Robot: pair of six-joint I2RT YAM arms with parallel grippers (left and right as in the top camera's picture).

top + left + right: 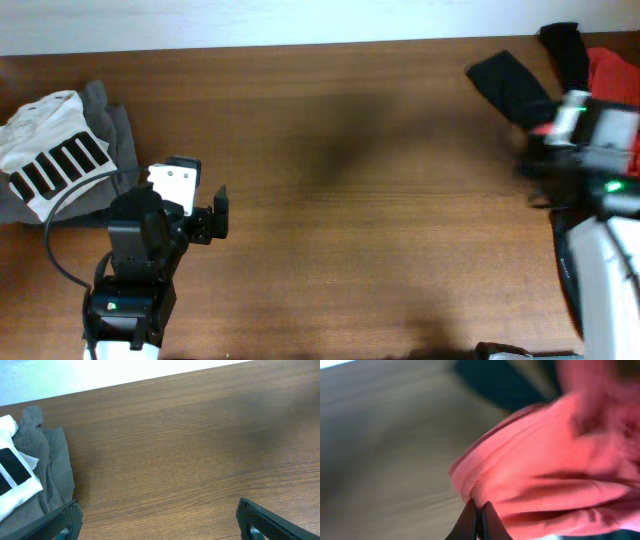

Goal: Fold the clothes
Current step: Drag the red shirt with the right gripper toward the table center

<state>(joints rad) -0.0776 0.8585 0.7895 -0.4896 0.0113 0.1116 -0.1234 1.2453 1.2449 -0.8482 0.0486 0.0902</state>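
overhead, the table (380, 200) shows folding barely begun. the orange-red t-shirt (545, 475) bunches unfolded just above the right gripper (479, 517), apparently pinched in its clenched fingers. black garments (510, 85) lie beyond. a grey-and-white pile (30, 475) sits beside the left gripper (160, 527), released and empty.

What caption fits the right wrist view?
Right gripper shut on an orange-red fabric garment's edge, brown wooden table blurred behind.

Red tee (606, 68), blk garment (510, 85) top R by blurred R arm (598, 135), grey/white clothes (60, 150) far L
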